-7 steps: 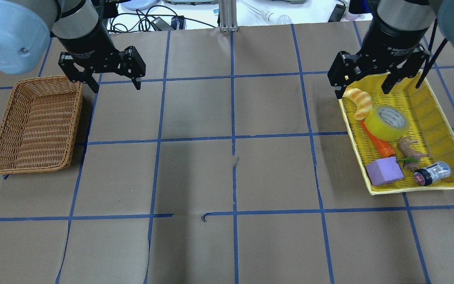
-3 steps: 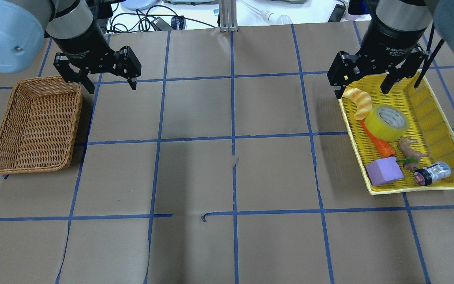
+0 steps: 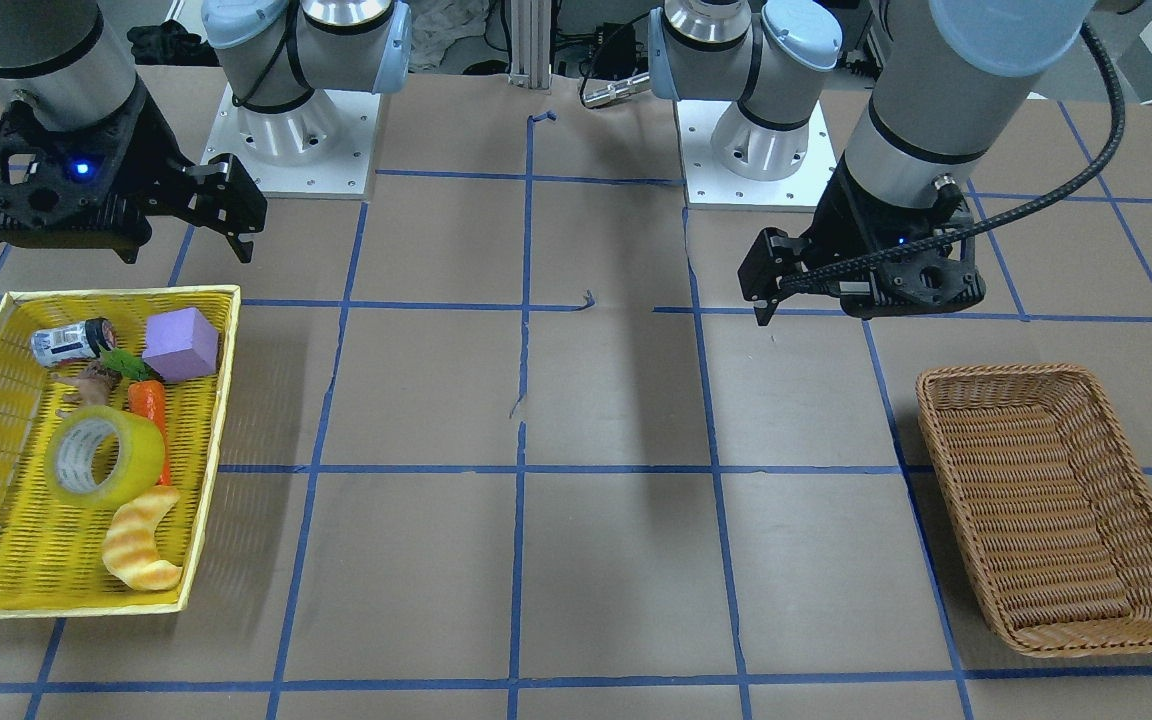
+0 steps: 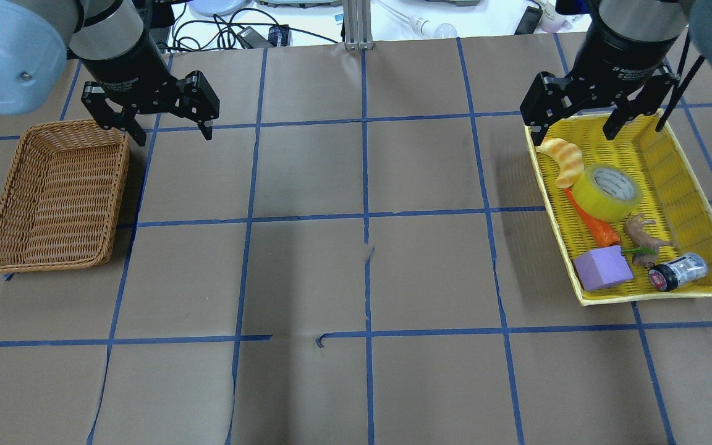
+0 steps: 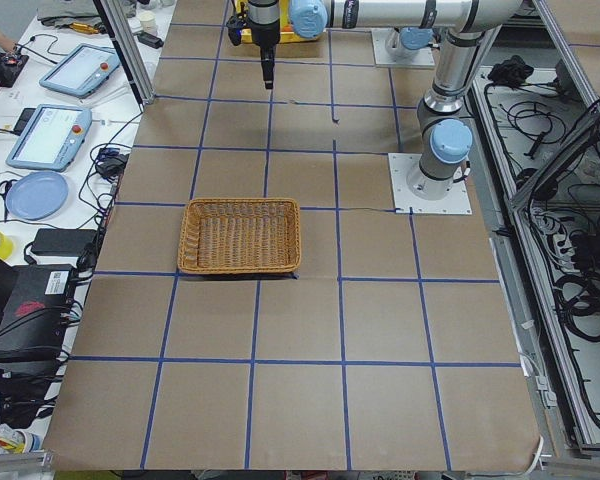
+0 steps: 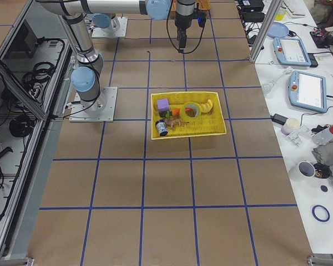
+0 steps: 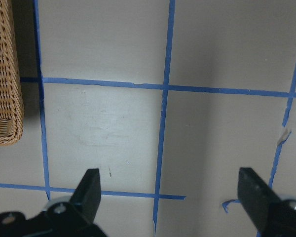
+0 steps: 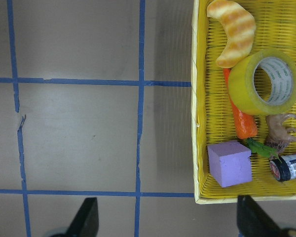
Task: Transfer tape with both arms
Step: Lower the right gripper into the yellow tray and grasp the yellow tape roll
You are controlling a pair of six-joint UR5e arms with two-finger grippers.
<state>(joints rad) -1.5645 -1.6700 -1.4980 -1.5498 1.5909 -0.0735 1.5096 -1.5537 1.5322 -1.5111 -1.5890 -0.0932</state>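
Observation:
The tape (image 4: 609, 191) is a yellow roll with a whitish core. It lies in the yellow tray (image 4: 690, 179) at the right, between a striped croissant toy and a carrot. It also shows in the front view (image 3: 104, 460) and the right wrist view (image 8: 264, 81). My right gripper (image 4: 572, 133) is open and empty. It hangs above the tray's far left corner, short of the tape. My left gripper (image 4: 173, 133) is open and empty, above the table just right of the wicker basket's (image 4: 118, 198) far corner.
The tray also holds a croissant toy (image 4: 565, 162), an orange carrot (image 4: 597, 225), a purple block (image 4: 603, 269), a brown animal figure (image 4: 640, 232) and a small jar (image 4: 677, 272). The basket holds nothing. Cables and devices lie beyond the table's far edge.
My left gripper has shifted a little left and towards the far edge. My right gripper has shifted slightly right and towards the far edge. Both stay open; the tape has not moved.

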